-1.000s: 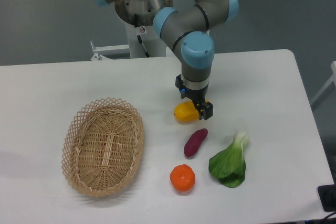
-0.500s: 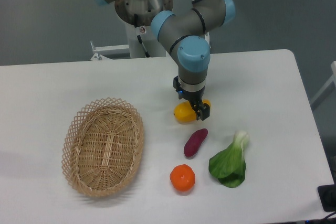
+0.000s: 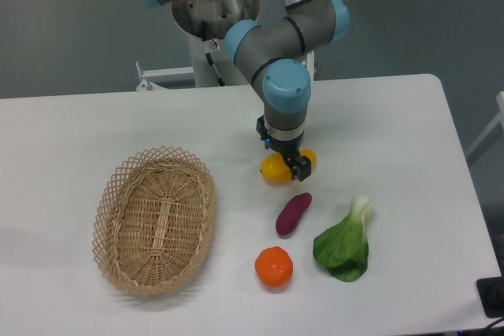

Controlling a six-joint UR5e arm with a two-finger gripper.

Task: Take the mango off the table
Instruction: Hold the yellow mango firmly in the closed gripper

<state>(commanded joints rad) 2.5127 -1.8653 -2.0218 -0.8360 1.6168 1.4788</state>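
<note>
Camera view from the near side shows me the white table (image 3: 94,131) with the arm reaching down from the far side over its middle. My gripper (image 3: 290,164) points straight down onto the mango (image 3: 276,169), which lies on the tabletop a little right of centre. One black finger (image 3: 302,168) stands in front of the fruit's right part; I cannot make out the other, so I cannot tell whether the claw is closed on the mango or only straddling it. The yellow-orange body pokes out to the left of the finger, with a small bit showing to its right, and its underside looks to be right at the table.

Just nearer than the mango, and apart from it, a purple sweet potato (image 3: 293,214) lies tilted. Nearer still sits a round orange fruit (image 3: 273,266), close to the front edge. To the right of both lies a leafy green vegetable (image 3: 346,243), its pale stem end pointing away from me. On the left half of the table rests an oval woven basket (image 3: 155,219), well apart from the gripper and the fruit.
</note>
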